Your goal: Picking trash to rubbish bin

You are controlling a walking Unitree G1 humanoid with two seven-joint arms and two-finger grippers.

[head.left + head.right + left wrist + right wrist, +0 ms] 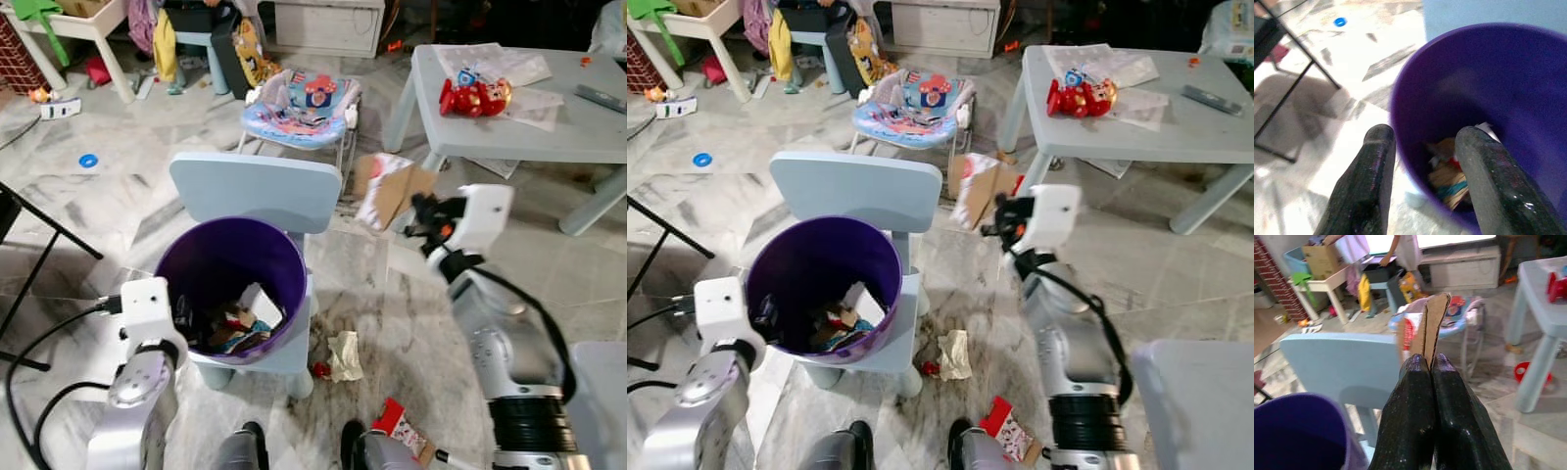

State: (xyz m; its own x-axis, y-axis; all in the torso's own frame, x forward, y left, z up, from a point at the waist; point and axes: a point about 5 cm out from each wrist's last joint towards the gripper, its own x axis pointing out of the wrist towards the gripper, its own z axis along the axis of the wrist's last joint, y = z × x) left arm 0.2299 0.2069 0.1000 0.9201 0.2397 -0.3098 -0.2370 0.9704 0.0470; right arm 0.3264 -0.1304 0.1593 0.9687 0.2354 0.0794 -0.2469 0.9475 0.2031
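Marble floor [411, 323] carries a chair [257, 191] with the purple bin [231, 257] on its seat. Right gripper [419, 217] fingers pinch folded cardboard [392, 191] aloft, right of the bin, ready to drop in. Left gripper [1425, 161] fingers straddle the bin's rim, not holding it.

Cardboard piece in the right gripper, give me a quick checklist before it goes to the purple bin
1. Grip on the cardboard piece: ok, the right gripper is shut on its lower edge.
2. Cardboard over the purple bin: not ok, it hangs to the bin's right, beyond the chair back.
3. Bin mouth open with room inside: ok, trash covers just the bottom.
4. Bin steadied: not ok, the left gripper straddles its rim, fingers open.
5. Floor trash left: not ok, crumpled paper and a red wrapper remain.
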